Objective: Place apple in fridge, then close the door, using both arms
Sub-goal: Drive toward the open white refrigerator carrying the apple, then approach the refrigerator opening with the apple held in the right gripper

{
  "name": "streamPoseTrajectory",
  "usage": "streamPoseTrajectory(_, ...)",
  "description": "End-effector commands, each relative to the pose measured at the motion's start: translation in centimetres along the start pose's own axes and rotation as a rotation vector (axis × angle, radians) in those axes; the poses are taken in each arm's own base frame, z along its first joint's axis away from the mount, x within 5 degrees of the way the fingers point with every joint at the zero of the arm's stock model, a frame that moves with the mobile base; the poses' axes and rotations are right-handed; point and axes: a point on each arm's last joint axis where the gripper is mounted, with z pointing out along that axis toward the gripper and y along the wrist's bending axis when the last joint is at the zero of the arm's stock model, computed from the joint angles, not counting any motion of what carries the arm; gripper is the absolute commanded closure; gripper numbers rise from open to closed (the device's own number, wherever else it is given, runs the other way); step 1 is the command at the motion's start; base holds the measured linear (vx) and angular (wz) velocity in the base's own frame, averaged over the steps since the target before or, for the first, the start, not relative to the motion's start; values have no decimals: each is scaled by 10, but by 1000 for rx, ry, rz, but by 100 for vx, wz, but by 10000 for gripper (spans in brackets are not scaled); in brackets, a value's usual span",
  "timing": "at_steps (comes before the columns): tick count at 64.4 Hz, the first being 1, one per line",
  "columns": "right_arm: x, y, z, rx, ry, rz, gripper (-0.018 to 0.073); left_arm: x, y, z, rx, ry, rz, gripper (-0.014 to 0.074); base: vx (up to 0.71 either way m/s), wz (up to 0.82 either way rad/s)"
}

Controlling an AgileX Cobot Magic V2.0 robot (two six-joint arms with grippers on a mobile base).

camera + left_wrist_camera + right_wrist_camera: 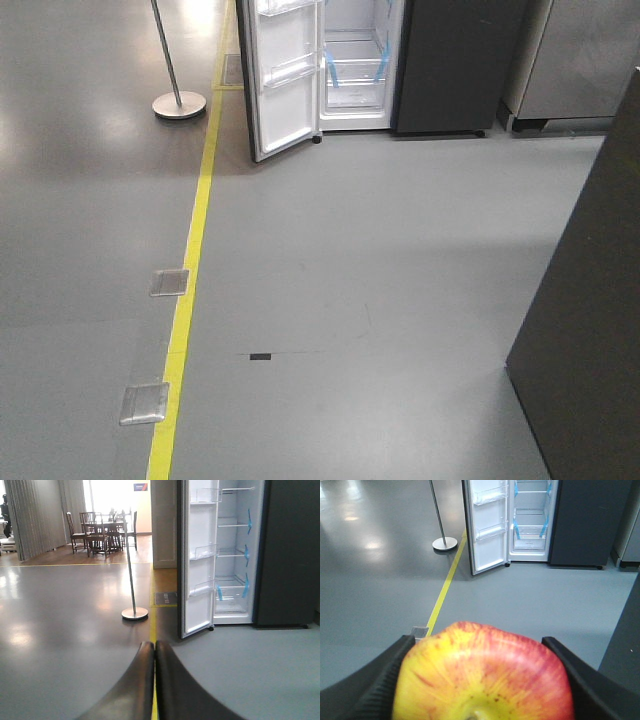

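left gripper (154, 649) has two smooth black fingers (135, 690), curved and a bit shiny. right gripper (477, 642) is black too, more matte, with fine ribbing on the inner faces.

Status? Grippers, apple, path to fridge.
Left gripper shut, empty. Right gripper shut on apple. Fridge ahead, door open. Pole left of path.

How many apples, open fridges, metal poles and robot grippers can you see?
Round red-and-yellow apple: 1
Tall dark grey-blue open fridge: 1
Slim metal pole on round base: 1
Black robot grippers: 2, left gripper and right gripper
Total: 5
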Motion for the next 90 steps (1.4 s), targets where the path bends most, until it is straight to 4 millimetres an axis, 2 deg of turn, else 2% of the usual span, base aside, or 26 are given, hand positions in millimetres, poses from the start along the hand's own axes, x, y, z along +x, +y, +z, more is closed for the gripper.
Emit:
streamPoseTrajectory(1, -12, 1, -6, 0, -105, -10, 568, -13, -1, -2, 10, -104, -4, 603, 24, 8)
streamPoseTrajectory(90, -12, 1, -6, 0, -105, -10, 568, -13, -1, -2, 10, -104, -4, 603, 23, 4)
